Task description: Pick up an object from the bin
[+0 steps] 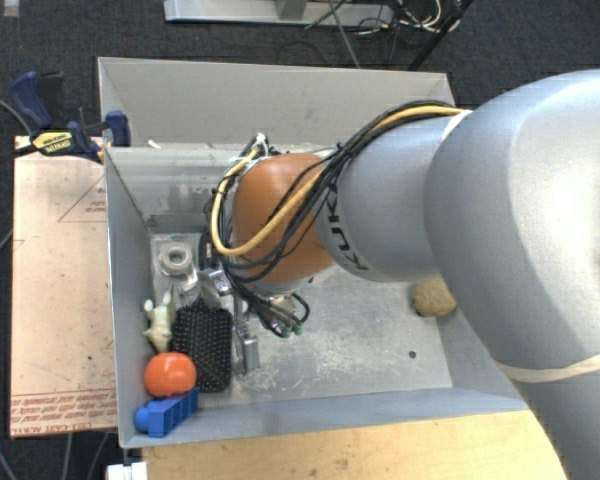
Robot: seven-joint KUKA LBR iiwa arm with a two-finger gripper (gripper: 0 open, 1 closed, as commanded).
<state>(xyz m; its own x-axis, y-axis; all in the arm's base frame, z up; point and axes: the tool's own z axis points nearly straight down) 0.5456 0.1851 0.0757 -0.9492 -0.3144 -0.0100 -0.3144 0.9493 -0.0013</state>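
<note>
Robot's grey arm (460, 198) holds its gripper (240, 346), open or closed unclear, beside one black studded pad (206, 346), one orange ball (170, 373) and one blue brick (165, 415).

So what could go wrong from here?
1. The gripper is low beside the black bristly pad, crowded by the orange ball and pale figurine; it may snag two things or none.
2. A nudge could send the ball rolling.
3. The bin wall at the view's left is close; a scrape seems possible.
</note>
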